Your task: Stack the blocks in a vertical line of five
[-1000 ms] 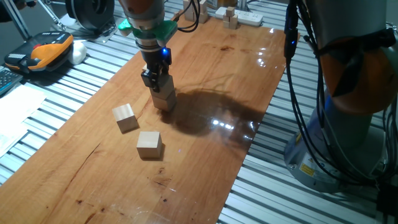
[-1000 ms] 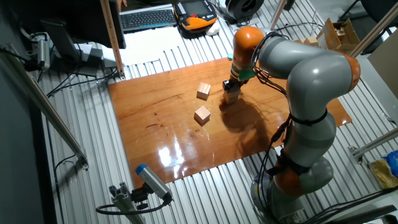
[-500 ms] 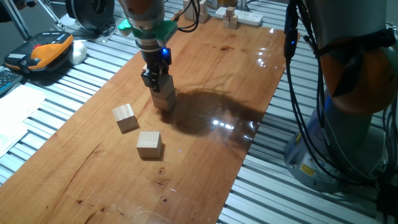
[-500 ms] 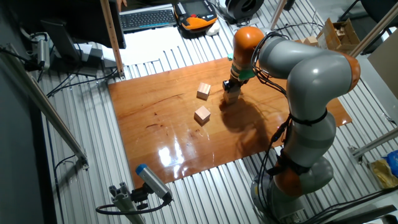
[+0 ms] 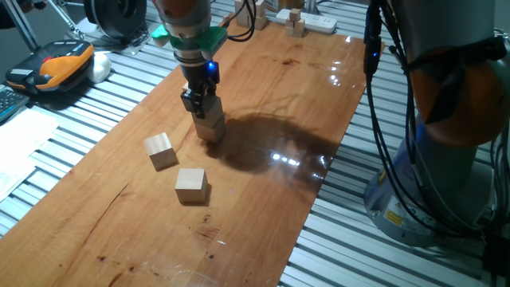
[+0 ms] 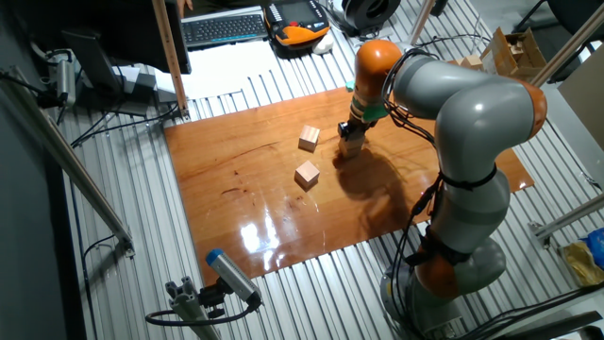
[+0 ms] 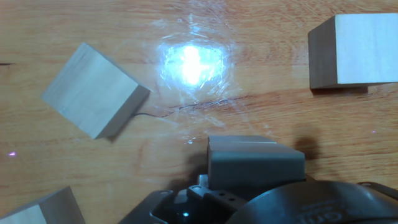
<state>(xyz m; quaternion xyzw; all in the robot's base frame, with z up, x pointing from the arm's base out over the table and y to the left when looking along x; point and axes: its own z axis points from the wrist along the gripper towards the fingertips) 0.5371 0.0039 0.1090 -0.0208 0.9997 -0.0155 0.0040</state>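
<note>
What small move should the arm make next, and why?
Probably open the gripper and lift straight up. The gripper is on the upper of two stacked blocks, two more blocks lie loose nearby, and no tall stack shows. It has closed on the block.

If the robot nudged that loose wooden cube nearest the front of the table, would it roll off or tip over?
Probably neither. The cube sits flat on a broad face, so a nudge should slide it across the glossy table. Its plain pale wood looks rigid and fairly light, so the end effector could likely lift it without it bending.

a glossy wooden board (image 5: 271,96) lies on a slatted metal table (image 5: 103,96), catching bright glare.
</note>
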